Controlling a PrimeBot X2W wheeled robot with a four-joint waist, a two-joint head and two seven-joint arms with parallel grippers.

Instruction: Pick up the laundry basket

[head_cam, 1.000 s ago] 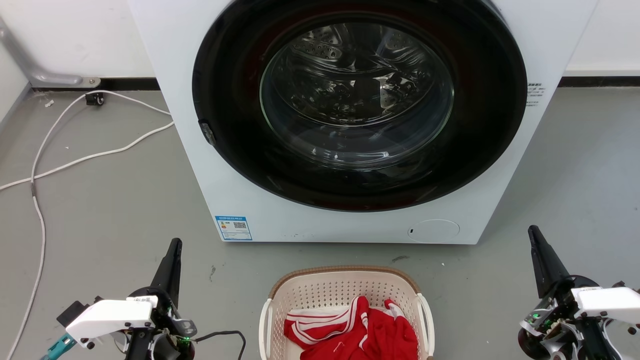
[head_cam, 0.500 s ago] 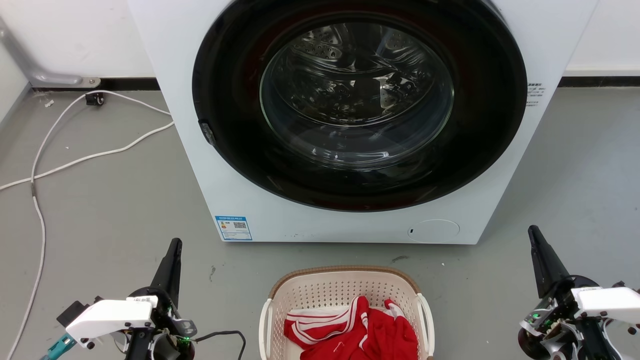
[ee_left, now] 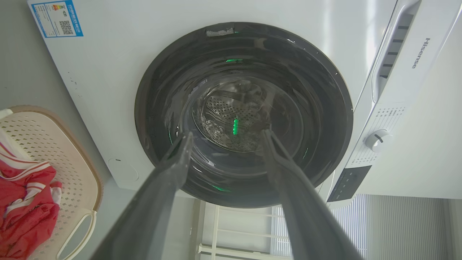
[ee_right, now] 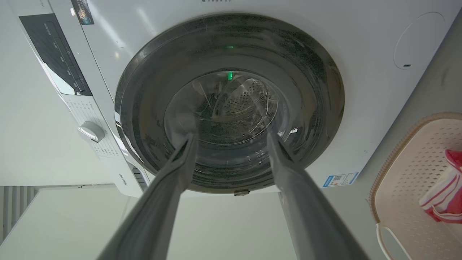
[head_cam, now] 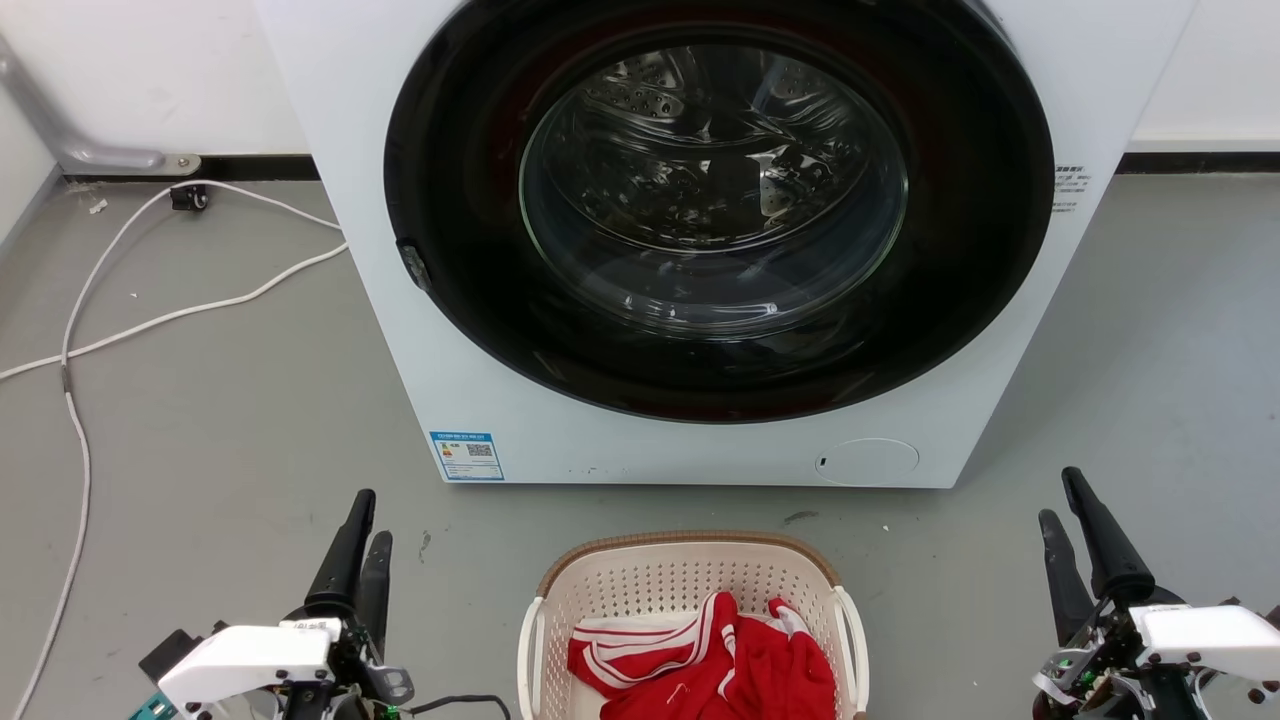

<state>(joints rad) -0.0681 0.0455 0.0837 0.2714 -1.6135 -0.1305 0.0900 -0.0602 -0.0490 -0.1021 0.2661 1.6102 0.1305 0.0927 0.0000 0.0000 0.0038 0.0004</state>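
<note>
Gleaming glass door [head_cam: 714, 190], perforated laundry basket [head_cam: 690, 580]

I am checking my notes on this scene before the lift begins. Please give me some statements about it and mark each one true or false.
1. The laundry basket stands on the floor in front of the washing machine. True.
2. The left gripper is shut on a basket handle. False: it is open and apart from the basket, on its left.
3. Red clothing with white stripes lies in the basket. True.
4. The machine's door stands open. False: the round glass door is closed.
5. The right gripper is open and holds nothing. True.
</note>
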